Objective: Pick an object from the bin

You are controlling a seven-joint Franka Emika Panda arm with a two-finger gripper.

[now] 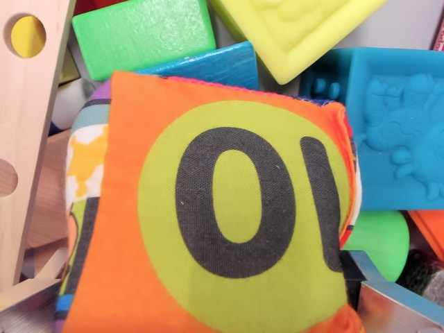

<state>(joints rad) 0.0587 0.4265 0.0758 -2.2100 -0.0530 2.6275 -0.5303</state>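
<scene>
close under the camera, an orange fabric cube [222,215] with a lime circle and black lettering fills much of the view, over a jumble of toys: green block [142,33], yellow block [295,28], blue embossed block [395,128], wooden board [31,132]. metal fingers [388,298] flank it, apparently touching; whether they clamp it i cannot tell. bits of bin floor show, but no room.

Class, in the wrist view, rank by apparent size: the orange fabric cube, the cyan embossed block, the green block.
1. Orange fabric cube, though it lies nearest the camera.
2. Cyan embossed block.
3. Green block, partly cut off.
</scene>
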